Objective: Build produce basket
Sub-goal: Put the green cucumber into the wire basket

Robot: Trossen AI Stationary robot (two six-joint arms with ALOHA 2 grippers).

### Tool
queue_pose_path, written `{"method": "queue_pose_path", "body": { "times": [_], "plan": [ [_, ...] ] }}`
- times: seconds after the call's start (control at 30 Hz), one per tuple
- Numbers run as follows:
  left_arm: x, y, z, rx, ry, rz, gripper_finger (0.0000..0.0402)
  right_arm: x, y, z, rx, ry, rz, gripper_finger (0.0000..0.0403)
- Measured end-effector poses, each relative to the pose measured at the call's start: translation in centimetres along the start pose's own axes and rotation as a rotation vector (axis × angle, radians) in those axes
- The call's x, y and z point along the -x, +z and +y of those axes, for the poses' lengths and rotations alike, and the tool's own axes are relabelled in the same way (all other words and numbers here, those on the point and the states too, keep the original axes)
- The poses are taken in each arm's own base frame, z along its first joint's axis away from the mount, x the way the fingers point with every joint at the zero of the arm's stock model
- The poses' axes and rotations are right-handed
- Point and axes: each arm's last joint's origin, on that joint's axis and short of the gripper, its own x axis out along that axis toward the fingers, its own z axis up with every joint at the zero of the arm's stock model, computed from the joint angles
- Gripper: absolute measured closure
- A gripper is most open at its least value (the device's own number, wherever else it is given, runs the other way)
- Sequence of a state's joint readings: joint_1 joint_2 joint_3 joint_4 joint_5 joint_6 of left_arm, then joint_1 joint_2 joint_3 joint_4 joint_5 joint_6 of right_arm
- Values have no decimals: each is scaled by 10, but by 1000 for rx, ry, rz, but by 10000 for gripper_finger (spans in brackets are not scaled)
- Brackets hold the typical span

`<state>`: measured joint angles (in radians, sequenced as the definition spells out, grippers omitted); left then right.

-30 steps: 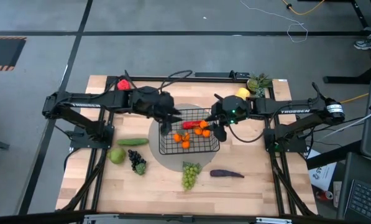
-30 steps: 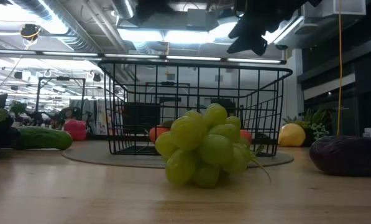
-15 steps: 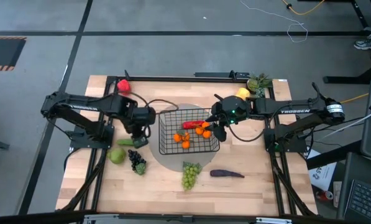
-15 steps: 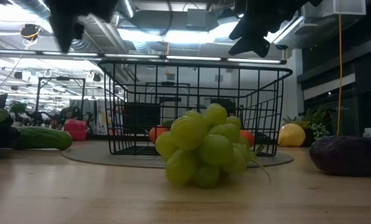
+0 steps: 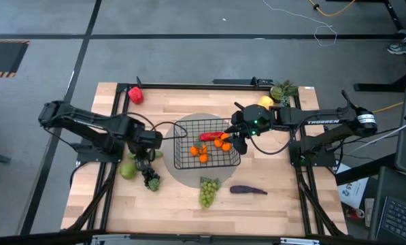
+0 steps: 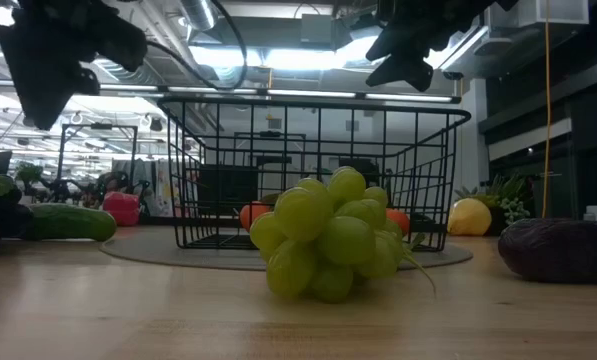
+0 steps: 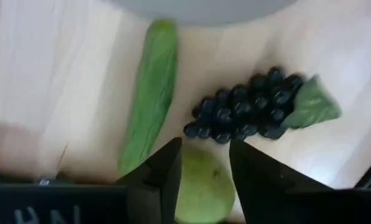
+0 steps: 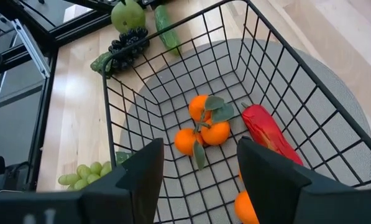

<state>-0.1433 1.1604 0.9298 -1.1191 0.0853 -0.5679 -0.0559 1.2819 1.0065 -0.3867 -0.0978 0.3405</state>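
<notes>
The black wire basket (image 5: 206, 144) stands on a grey round mat and holds oranges (image 8: 204, 127) and a red chili (image 8: 269, 140). My left gripper (image 5: 145, 162) is open and empty, up in the air (image 6: 48, 60) left of the basket. Below it lie the green apple (image 7: 204, 193), the cucumber (image 7: 149, 93) and the purple grapes (image 7: 247, 115). My right gripper (image 5: 239, 141) is open and empty above the basket's right rim; it also shows in its wrist view (image 8: 197, 168). Green grapes (image 5: 207, 190) and the eggplant (image 5: 247, 190) lie near the basket's front.
A red pepper (image 5: 135, 94) lies at the table's far left corner. A yellow pear (image 5: 266, 102) and a leafy green item (image 5: 282, 90) lie at the far right. Bare wood shows along the table's near edge (image 5: 203, 221).
My left gripper has gone from above the basket's left side toward the table's left and near edges, ending over the green apple, cucumber and purple grapes.
</notes>
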Motion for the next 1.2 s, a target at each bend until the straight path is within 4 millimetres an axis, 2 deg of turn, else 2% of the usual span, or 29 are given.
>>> {"method": "queue_pose_path", "body": {
  "times": [0.13, 0.27, 0.47, 0.63, 0.77, 1.2],
  "plan": [
    [-2, -7, 10, -15, -116, -200, 275, 0, 0, 0, 0, 0, -2, 198],
    [-17, -9, 17, 20, -167, -296, 276, 0, 1, 0, 1, 3, -9, 198],
    [-44, -20, 30, 201, -44, -228, 275, 0, 2, 1, 5, 6, -17, 198],
    [-48, -22, 32, 243, -4, -220, 267, 0, 2, 1, 8, 8, -24, 198],
    [-49, -22, 33, 167, 45, -229, 257, 0, 3, 1, 8, 9, -26, 198],
    [-76, -15, 30, 65, 110, -67, 225, 0, 3, 1, 9, 10, -29, 198]
  ]
}}
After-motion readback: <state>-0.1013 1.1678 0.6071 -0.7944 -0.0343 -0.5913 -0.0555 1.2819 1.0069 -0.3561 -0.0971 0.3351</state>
